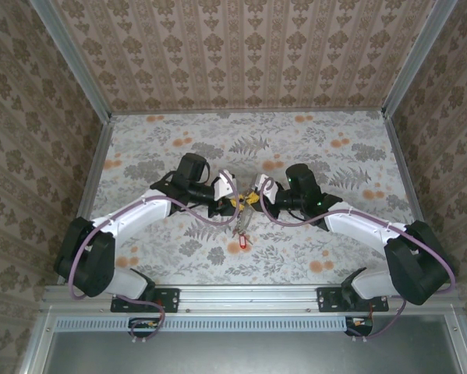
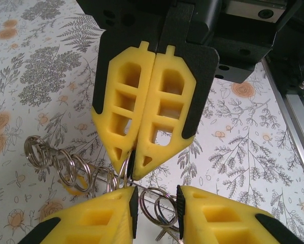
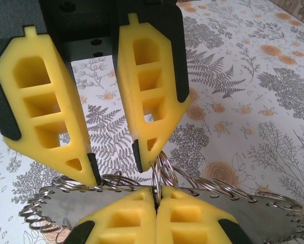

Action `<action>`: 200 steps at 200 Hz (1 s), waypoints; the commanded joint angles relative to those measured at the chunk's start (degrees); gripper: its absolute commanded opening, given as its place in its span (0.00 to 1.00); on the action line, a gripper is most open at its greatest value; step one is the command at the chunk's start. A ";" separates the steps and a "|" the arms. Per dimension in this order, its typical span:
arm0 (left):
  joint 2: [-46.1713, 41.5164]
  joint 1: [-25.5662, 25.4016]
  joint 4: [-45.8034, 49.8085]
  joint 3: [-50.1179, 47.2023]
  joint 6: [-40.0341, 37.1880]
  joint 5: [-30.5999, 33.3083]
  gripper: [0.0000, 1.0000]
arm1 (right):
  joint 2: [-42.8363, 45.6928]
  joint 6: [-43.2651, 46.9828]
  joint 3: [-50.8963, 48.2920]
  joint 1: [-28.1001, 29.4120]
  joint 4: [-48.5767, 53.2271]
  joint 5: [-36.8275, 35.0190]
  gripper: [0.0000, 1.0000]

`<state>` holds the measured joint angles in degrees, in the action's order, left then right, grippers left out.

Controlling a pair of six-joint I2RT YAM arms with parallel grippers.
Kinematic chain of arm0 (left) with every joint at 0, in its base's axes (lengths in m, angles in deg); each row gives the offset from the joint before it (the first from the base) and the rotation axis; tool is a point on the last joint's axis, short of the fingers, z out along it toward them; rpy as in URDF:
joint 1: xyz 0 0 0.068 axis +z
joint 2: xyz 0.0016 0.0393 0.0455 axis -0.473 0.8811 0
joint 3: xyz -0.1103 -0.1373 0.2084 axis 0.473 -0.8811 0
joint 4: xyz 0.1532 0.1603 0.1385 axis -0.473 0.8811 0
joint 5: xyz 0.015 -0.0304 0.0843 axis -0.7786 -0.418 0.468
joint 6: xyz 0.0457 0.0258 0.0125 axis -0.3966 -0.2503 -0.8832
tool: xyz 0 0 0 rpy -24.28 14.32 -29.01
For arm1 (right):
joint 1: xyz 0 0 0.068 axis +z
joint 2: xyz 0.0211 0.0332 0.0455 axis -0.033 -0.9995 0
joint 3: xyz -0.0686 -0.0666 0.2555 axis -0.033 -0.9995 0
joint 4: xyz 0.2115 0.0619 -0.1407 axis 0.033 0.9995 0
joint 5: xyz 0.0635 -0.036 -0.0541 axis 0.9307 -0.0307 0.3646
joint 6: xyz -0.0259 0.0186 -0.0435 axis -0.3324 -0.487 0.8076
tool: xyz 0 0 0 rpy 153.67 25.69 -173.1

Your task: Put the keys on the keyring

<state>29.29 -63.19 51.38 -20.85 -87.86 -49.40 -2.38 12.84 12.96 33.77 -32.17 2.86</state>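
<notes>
Both grippers meet over the table's middle, the left gripper [image 1: 230,205] facing the right gripper [image 1: 256,199]. The keyring [image 3: 273,218] shows as a flat grey metal piece with several small split rings [image 2: 65,168] along its edge, held in the air between them. My right gripper [image 3: 156,195] is shut on one upright split ring. My left gripper [image 2: 156,203] has its pads apart, with two overlapping split rings [image 2: 159,206] filling the gap and touching both pads. Below the grippers hang the keys, with a red key tag lowest.
The floral tablecloth [image 1: 334,156] runs to wallpapered walls at the back and both sides. An aluminium rail [image 2: 299,117] lines the near edge by the arm bases. There is room on the cloth to either side of the grippers.
</notes>
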 commanded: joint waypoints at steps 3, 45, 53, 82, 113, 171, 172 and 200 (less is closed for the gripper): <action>0.00 -0.12 0.17 2.10 -1.68 1.73 0.29 | 1.56 1.64 1.43 1.08 0.88 1.75 0.00; -1.68 0.64 0.86 1.26 -1.84 1.87 0.29 | 1.61 1.84 1.54 1.08 1.07 1.72 0.00; -1.78 0.68 0.67 1.19 -1.86 1.75 0.29 | 1.50 1.89 1.63 1.14 1.12 1.73 0.00; -0.75 0.64 0.59 1.71 -1.46 0.42 0.28 | 1.06 1.84 1.97 1.39 1.12 1.85 0.00; -0.46 0.27 -0.16 1.96 -0.78 1.17 0.28 | 0.55 1.91 2.47 1.52 1.08 2.15 0.00; 0.54 -0.60 0.74 2.72 -1.04 1.41 0.27 | 0.78 1.33 2.78 1.61 0.42 2.46 0.00; 0.66 -0.62 0.75 2.81 -1.03 1.39 0.27 | 0.81 1.28 2.78 1.61 0.33 2.45 0.00; 2.22 -1.50 0.59 3.68 -0.66 2.23 0.25 | 0.93 1.05 2.95 1.70 0.01 2.39 0.00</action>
<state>29.77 -63.73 52.10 -19.60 -88.32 -47.47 -2.38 13.84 13.38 34.84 -30.59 2.34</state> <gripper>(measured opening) 0.254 0.054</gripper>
